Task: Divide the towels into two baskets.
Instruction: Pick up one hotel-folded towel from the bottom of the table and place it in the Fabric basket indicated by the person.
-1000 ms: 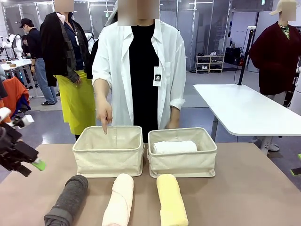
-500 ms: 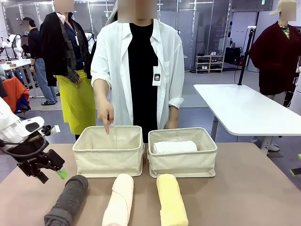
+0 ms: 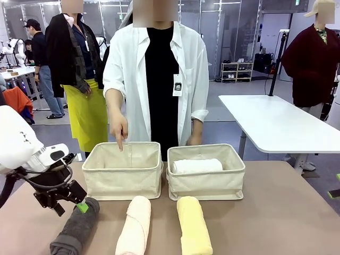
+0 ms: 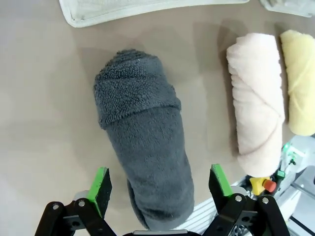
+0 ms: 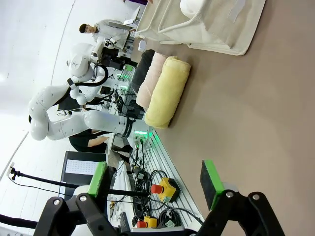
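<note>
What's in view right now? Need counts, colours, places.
table: 1, brown, under everything
left basket: 1, beige, far side of the table
right basket: 1, beige, beside the left basket
white towel: 1, white, in the right basket
dark grey towel: 1, grey, near edge, leftmost
pale pink towel: 1, pink, near edge, middle
yellow towel: 1, yellow, near edge, rightmost
person's hand: 1, pointing down into the left basket
left gripper: 1, black, green pads, open over the dark grey towel
right gripper: 1, same colours, open, empty, over bare table
</note>
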Tool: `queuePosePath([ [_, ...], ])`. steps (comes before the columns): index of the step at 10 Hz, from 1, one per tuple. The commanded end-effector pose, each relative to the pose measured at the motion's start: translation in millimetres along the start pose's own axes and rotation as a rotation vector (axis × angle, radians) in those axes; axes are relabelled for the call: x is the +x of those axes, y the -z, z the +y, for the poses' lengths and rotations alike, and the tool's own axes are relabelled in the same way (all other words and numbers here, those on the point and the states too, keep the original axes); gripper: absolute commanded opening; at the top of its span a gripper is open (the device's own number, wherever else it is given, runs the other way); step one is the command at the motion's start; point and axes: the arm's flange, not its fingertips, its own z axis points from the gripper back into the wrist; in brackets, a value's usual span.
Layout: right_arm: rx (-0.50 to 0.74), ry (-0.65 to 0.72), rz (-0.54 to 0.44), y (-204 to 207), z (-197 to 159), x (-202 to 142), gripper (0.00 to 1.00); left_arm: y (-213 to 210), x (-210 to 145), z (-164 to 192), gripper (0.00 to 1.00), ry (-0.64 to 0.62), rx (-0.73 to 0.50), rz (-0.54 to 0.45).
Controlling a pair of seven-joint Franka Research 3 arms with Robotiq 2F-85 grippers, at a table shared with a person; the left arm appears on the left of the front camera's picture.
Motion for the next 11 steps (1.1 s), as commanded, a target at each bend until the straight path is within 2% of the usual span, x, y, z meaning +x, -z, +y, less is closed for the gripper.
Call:
queuePosePath([
  [1, -0.007, -0.002, -0.008, 1, 4, -2, 0.93, 31, -43, 1, 1.00, -0.021, 0.045, -0.021],
  [5, -0.007, -0.002, -0.008, 1, 4, -2, 0.93, 55, -46, -3, 1.00, -0.002, 0.048, 0.057],
  [9, -0.007, -0.002, -0.008, 1, 4, -2, 0.93, 73, -51, 6, 1.00, -0.027, 0.062, 0.024],
  [10, -0.007, -0.002, -0.008, 1, 4, -2, 0.93, 74, -52, 7, 0.95, -0.021, 0.068, 0.018],
  [11, -0.007, -0.002, -0.008, 1, 4, -2, 0.93, 74, -52, 7, 0.83, -0.028, 0.054, 0.026],
])
